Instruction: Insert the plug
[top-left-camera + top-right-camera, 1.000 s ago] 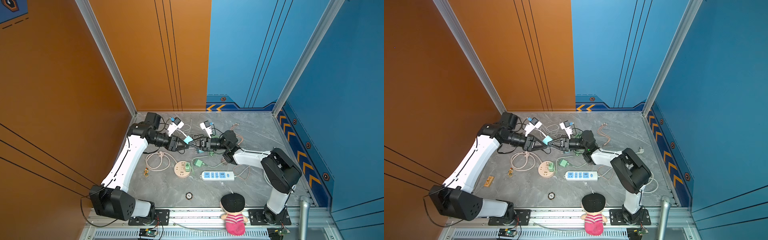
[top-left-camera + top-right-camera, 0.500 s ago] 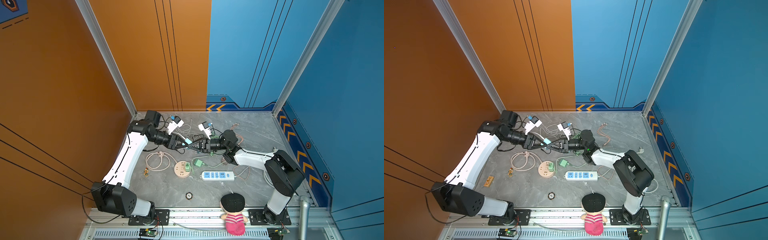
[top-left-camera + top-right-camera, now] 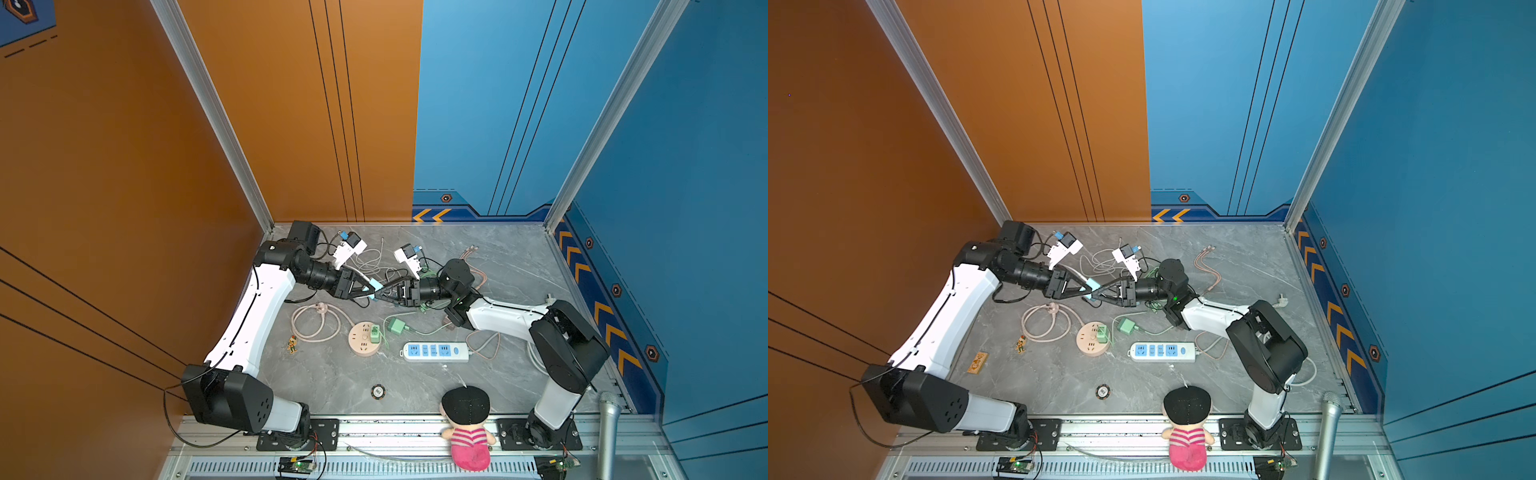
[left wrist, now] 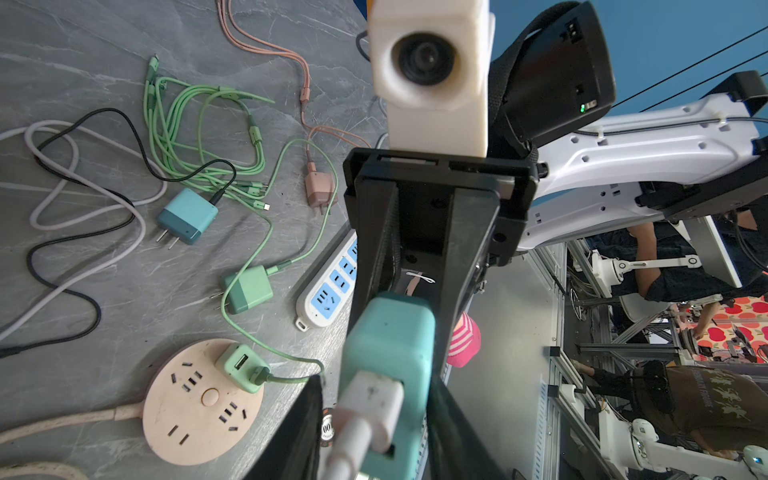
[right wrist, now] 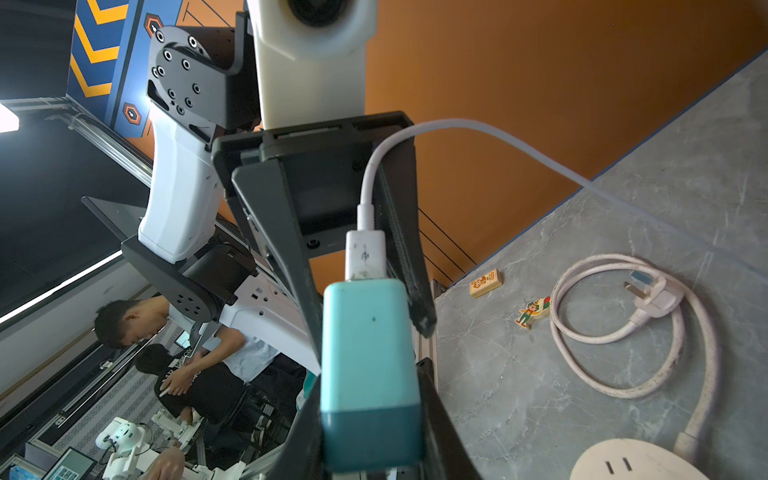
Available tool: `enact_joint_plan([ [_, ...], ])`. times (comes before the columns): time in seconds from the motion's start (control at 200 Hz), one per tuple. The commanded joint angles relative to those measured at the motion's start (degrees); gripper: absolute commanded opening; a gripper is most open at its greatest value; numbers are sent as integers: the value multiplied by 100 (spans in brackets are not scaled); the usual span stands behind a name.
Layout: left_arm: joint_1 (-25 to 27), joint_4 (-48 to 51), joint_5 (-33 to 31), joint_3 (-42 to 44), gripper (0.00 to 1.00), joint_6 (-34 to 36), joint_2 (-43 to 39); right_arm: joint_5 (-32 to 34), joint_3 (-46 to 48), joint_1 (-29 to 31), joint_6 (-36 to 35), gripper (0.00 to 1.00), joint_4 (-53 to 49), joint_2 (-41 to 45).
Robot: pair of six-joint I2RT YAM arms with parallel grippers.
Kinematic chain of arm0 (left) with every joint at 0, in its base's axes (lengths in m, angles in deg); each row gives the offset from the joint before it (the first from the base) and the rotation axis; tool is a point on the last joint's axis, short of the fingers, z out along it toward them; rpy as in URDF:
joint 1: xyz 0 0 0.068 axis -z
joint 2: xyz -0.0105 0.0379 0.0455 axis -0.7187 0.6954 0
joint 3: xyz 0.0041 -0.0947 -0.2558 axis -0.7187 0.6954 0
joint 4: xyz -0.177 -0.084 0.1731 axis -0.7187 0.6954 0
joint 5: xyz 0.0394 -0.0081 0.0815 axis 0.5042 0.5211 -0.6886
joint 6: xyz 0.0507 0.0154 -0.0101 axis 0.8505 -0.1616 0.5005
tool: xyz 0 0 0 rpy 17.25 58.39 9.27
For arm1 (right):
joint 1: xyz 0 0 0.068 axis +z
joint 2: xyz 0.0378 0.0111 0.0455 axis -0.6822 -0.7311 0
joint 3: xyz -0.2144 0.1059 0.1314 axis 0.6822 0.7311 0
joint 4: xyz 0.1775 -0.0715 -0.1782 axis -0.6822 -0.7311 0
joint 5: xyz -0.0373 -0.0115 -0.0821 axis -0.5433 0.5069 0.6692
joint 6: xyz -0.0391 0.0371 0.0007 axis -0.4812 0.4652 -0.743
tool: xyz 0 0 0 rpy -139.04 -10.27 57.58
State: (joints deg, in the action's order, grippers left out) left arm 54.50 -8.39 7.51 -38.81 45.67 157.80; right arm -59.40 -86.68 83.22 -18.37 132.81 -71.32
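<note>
1. The task's thing, a teal charger (image 3: 375, 285) with a white USB plug (image 5: 365, 253) in its pale end, is up in the air above the surface (image 3: 519, 270), between the two arms, roughly midway across both top views.
2. The right pincer (image 3: 381, 295) is clamped on the charger's darker end and carries it.
3. The left pincer (image 3: 370, 290) comes in from the opposite side. Its fingers flank the USB plug and the charger's pale end closely, but I cannot tell whether they press on either one.
4. Done, as far as it shows: in the right wrist view the USB plug sits flush against the charger with no gap, so that joint looks made. Its white cable (image 5: 457, 124) trails off toward the surface.
5. The charger's prongs are hidden, since that end points into the right pincer.
6. Left, by my reading: if the plug meant is the charger itself, it is not yet in any socket. It hangs well apart from the white power strip (image 3: 434, 351) and from the round socket (image 3: 361, 347), which already has a green cube (image 3: 375, 332) plugged in.
7. I judge the task somewhere around the middle — cable and charger joined, with the carry down to a socket and the push-in both ahead.
</note>
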Motion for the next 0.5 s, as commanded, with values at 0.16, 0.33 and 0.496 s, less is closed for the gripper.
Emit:
enact_joint_plan([
  [0.16,14,57,215,-47,36,186,-18,-136,-176,153,51,0,338,-32],
  [0.33,40,53,361,47,34,255,-52,-154,-212,154,105,0,381,-92],
  [0.496,50,53,380,13,23,274,-61,-163,-222,154,517,0,947,-270],
])
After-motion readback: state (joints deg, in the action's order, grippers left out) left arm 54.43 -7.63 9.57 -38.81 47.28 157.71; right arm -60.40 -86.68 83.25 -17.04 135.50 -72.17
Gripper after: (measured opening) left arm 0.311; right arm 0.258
